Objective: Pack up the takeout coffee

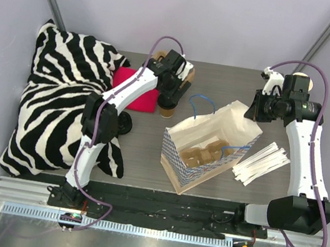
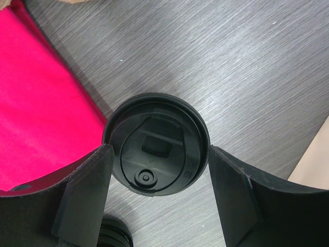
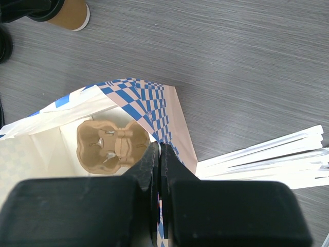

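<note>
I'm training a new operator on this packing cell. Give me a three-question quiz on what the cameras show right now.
1. True or false: the takeout coffee already stands inside the paper bag.
2. What lies at the bottom of the bag? A) a brown cup carrier B) a spoon C) a sandwich
3. Which gripper's jaws are shut?
Key: 1 false, it stands on the table, outside the bag; 2 A; 3 the right gripper.
</note>
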Available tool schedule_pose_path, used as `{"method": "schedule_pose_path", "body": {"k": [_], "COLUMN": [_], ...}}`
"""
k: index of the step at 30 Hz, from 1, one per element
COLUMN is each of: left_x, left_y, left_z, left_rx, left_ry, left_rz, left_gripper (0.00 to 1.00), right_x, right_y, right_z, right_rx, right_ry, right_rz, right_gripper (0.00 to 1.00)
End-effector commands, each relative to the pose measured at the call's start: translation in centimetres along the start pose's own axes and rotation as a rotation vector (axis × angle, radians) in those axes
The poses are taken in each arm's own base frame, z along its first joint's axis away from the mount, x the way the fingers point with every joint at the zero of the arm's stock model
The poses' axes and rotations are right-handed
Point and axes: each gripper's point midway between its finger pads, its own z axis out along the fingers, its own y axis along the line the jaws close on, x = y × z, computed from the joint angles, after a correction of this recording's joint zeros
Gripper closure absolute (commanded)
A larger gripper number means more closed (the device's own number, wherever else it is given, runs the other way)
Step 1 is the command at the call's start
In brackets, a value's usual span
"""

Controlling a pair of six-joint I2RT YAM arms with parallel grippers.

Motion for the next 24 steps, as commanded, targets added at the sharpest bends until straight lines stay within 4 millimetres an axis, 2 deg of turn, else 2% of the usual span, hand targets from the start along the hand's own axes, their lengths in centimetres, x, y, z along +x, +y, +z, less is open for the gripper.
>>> {"method": "schedule_pose_path", "body": {"k": [1,8,17,24], "left_x": [-1.0,-2.0,-2.0,-2.6], "left_y": [-0.3,-0.7,-0.7,-0.4], "left_z": [-0.3,-1.6,-2.2,-3.8], "left_rx": [0.007,-0.007,-0.008,-0.032], "left_ry": [-0.044,-0.077,-0.088,-0.108], "left_rz": [0.006,0.026,0.035,0.037], "left_gripper": [0.21,0.19,0.16,0.14], "right_x": [-0.2,-0.3,-0.2,-0.2], "right_y": [-0.1,0.0,-0.1,-0.1], "right_z": [-0.2,-0.1,-0.1,0.2], "right_rx": [-0.001,-0.007,-0.005,-0.012], "right_ry": [0.002,0.003,0.005,0.012], "right_rz": [-0.003,0.000,-0.001,0.004], "right_gripper": [0.99,0.99,0.99,0.99]}}
